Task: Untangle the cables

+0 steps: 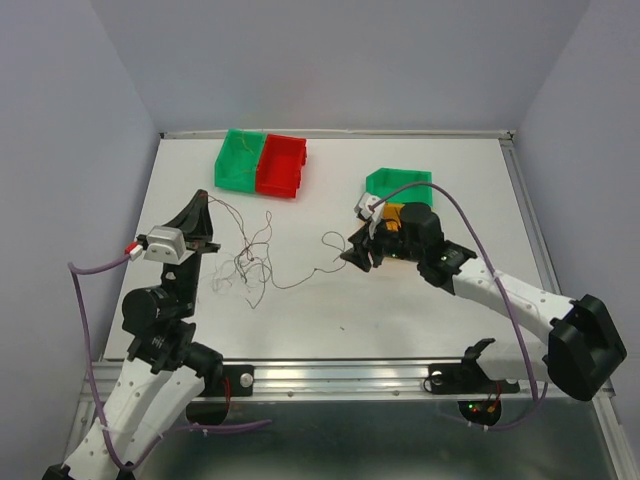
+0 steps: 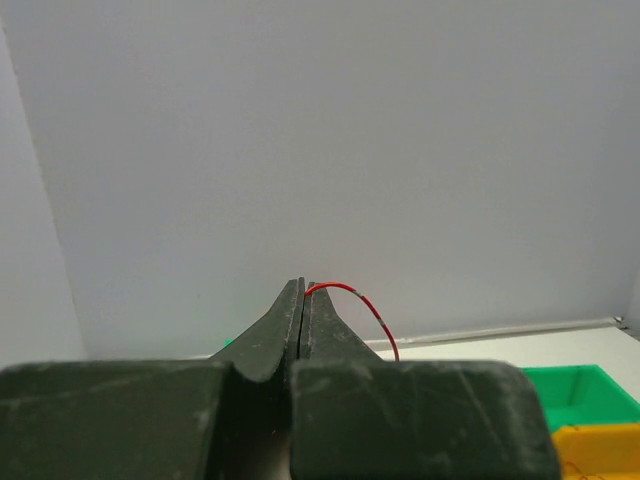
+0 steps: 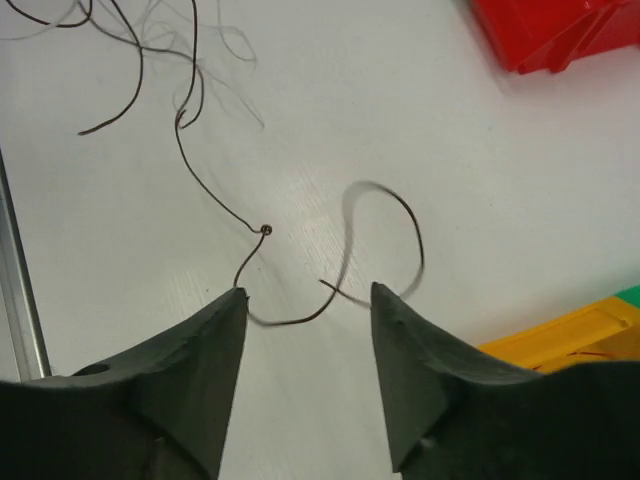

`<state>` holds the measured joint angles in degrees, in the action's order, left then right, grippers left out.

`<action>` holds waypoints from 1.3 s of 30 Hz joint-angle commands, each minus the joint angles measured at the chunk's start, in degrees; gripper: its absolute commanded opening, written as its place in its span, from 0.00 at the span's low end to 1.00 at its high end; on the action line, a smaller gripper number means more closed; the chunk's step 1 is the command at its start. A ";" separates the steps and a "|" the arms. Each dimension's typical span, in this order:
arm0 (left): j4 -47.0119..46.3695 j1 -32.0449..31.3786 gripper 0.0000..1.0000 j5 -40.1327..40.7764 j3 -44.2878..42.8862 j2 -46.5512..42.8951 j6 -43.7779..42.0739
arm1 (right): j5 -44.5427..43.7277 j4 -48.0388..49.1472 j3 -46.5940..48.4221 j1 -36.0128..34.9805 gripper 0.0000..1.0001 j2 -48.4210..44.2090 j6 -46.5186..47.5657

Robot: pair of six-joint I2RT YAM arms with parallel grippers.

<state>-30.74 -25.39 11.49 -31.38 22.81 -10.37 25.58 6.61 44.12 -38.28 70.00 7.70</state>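
The cables (image 1: 250, 268) are a small tangle of thin curly strands on the white table between the arms. My left gripper (image 1: 203, 212) is raised left of the tangle and shut on a red strand (image 2: 352, 298), which arcs out of the closed fingertips (image 2: 296, 300). My right gripper (image 1: 352, 250) is open, well above the table, right of the tangle. A brown strand (image 3: 213, 196) runs from the tangle to it, and its curled end (image 3: 404, 207) lies between and just beyond the open fingers (image 3: 225, 320).
A green bin (image 1: 238, 160) and a red bin (image 1: 281, 166) stand side by side at the back. Another green bin (image 1: 400, 182) and a yellow bin (image 1: 392, 214) stand right behind the right gripper. The red bin (image 3: 560, 30) and yellow bin (image 3: 560, 335) also show in the right wrist view.
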 commanded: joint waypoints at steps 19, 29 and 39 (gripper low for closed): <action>-0.73 0.25 0.04 -20.54 0.79 -1.80 0.26 | 17.13 19.46 13.55 -4.96 0.59 18.33 2.49; -0.63 0.25 0.05 -20.63 0.70 -1.36 0.35 | 11.06 43.28 8.88 -5.14 0.50 24.92 -3.83; -0.46 0.25 0.05 -19.13 0.44 -0.31 0.35 | 12.12 44.72 10.20 -8.91 0.54 27.04 -1.73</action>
<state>-28.88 -25.39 -8.05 -30.44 22.04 -10.31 37.82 45.47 54.26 -45.01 97.58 4.99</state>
